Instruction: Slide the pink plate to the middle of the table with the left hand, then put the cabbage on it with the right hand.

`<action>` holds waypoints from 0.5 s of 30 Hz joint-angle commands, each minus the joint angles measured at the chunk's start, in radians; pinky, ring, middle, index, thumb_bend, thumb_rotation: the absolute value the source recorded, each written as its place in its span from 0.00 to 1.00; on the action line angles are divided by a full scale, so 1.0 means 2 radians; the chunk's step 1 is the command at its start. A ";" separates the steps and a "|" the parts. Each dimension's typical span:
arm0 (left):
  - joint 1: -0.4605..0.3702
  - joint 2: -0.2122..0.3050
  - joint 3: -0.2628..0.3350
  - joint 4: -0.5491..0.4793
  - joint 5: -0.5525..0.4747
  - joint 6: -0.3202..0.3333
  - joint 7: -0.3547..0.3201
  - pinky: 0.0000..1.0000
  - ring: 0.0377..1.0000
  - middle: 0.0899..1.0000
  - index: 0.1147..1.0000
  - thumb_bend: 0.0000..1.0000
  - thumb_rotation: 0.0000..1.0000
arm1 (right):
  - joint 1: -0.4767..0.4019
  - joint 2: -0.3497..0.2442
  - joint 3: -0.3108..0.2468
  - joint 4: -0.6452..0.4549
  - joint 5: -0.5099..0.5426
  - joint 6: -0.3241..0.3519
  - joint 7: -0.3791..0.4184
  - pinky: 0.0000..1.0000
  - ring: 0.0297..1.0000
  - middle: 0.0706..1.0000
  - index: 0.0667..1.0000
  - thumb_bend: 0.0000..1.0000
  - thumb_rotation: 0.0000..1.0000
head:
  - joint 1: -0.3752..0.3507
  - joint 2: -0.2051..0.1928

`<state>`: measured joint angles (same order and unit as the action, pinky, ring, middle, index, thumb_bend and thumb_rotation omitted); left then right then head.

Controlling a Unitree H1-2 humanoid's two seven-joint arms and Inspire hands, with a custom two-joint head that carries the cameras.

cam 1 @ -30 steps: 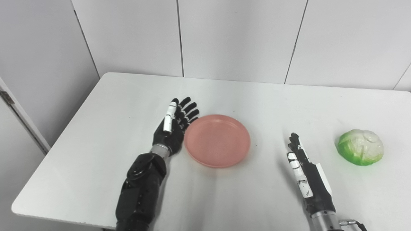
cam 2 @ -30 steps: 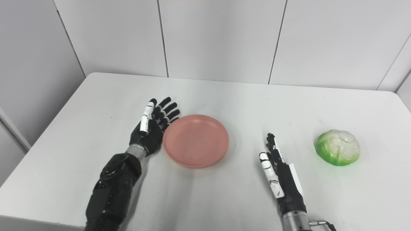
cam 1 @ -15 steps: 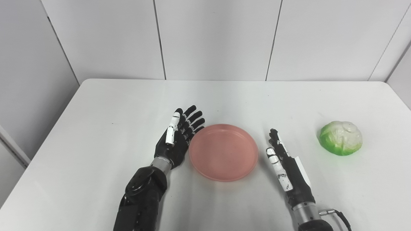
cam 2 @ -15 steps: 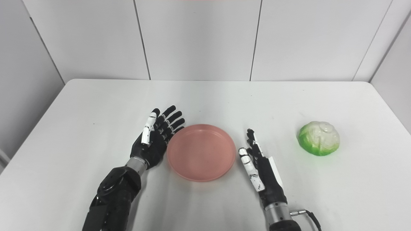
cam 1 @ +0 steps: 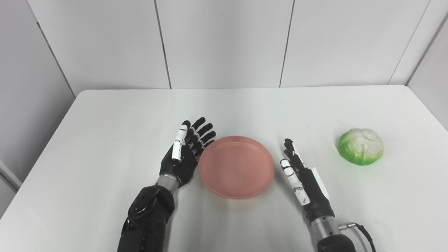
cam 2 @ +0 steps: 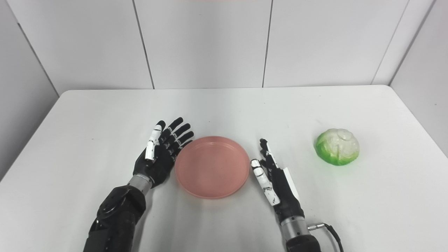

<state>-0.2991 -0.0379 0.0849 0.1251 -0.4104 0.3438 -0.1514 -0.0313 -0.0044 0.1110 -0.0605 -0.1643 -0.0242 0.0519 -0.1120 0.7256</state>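
A round pink plate [cam 1: 236, 166] lies flat near the middle of the white table [cam 1: 105, 115], with nothing on it. My left hand [cam 1: 186, 152] is open, fingers spread, standing on edge against the plate's left rim. My right hand [cam 1: 301, 175] is also open, on edge just right of the plate with a small gap to the rim. A green and white cabbage [cam 1: 361, 151] sits on the table to the right, well apart from my right hand. The plate [cam 2: 212, 166] and cabbage [cam 2: 337, 146] show the same in the right eye view.
White wall panels stand behind the table's far edge. A cable [cam 1: 364, 229] trails from my right wrist at the bottom.
The camera has swung right, shifting the whole picture. My right hand has come in closer to the plate's right rim. The left hand stays at the plate's left rim.
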 commanded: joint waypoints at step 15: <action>0.011 0.015 0.006 -0.023 0.013 -0.026 -0.004 0.91 0.91 0.90 0.88 0.37 1.00 | -0.029 -0.014 -0.015 -0.049 -0.087 -0.014 -0.057 0.94 0.97 0.97 0.96 0.44 1.00 | -0.070 -0.015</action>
<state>-0.2705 -0.0175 0.0930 0.0911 -0.3906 0.3295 -0.1478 -0.0438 -0.0276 0.0861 -0.1208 -0.3223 -0.0244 -0.0406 -0.2516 0.6949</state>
